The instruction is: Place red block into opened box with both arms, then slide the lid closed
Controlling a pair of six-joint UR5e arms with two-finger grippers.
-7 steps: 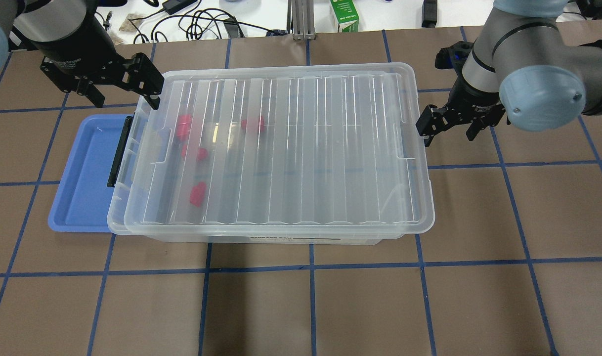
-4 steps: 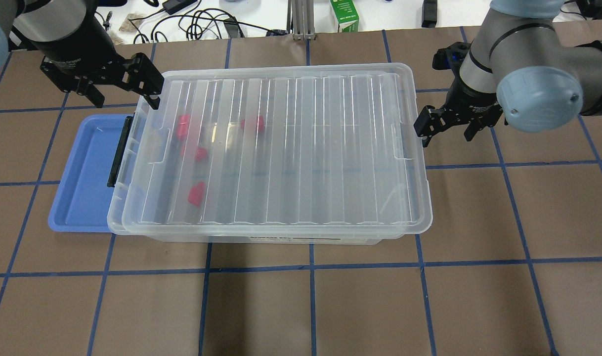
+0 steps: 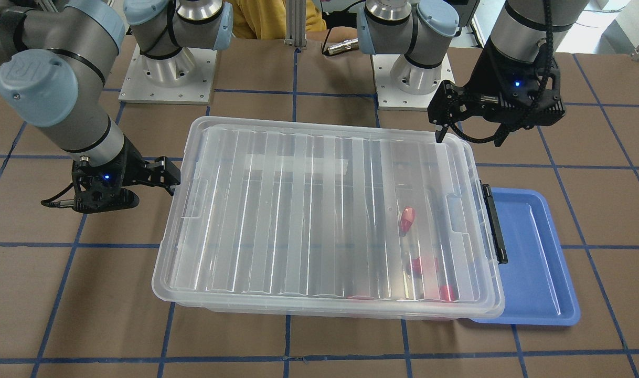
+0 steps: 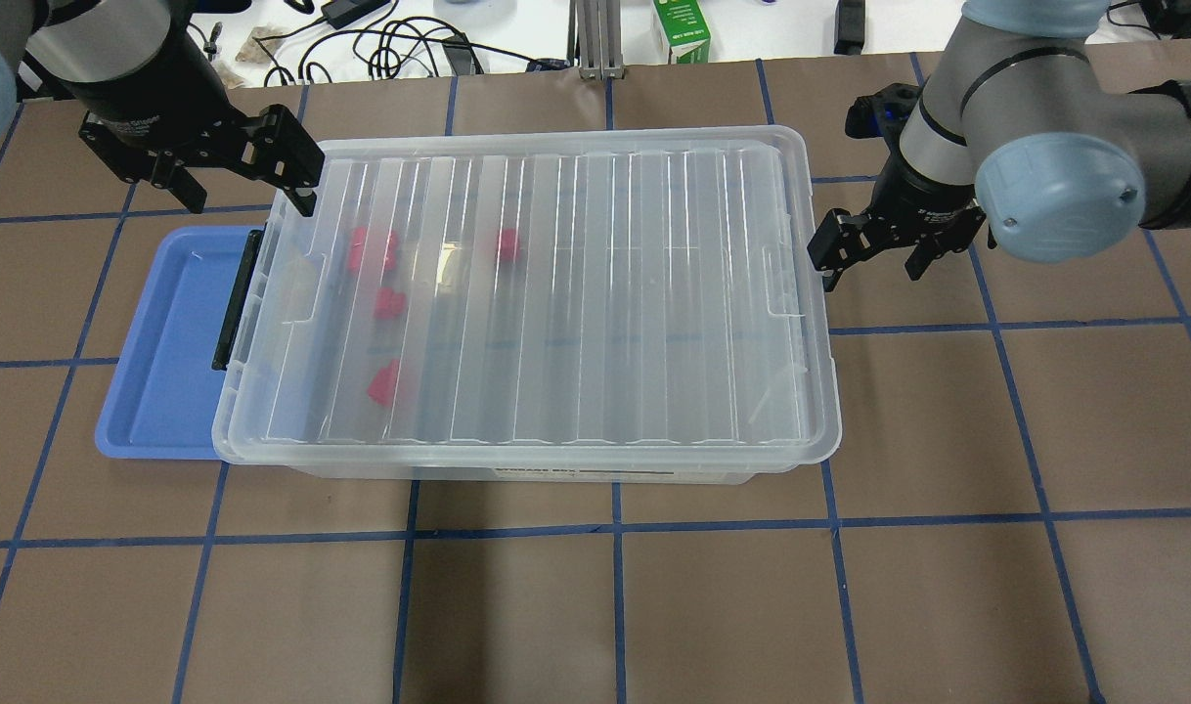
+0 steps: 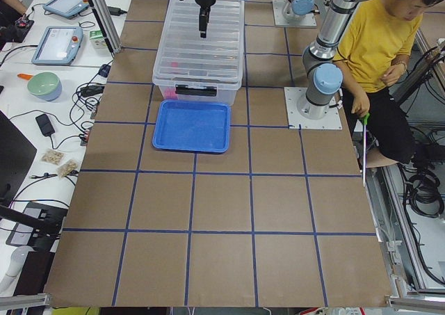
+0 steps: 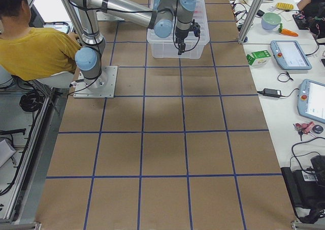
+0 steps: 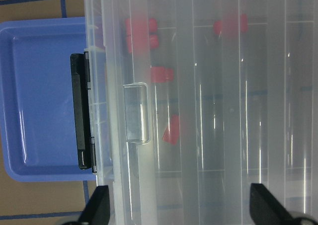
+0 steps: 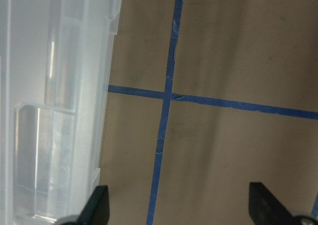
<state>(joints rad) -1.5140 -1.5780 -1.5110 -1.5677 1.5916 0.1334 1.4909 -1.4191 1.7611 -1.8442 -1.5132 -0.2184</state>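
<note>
Lid (image 4: 556,293) has slid further over the box (image 4: 380,470), nearly closed; our left gripper (image 4: 243,188) and pushing right gripper (image 4: 871,270) gape empty.

Lid (image 4: 576,293) clear, ribbed; red blocks (image 4: 382,383) beneath; black clasp (image 4: 238,298); blue tray (image 4: 160,362) at nine o'clock; brown table (image 4: 713,606), blue grid (image 4: 615,528).

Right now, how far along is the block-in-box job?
Done: red blocks lie inside the box, under the lid. In hand: the open right gripper has one finger at the lid's short edge; the open left gripper stands at the opposite corner. Left: a strip of box rim by the black clasp shows uncovered, so the lid needs a last short slide.
</note>
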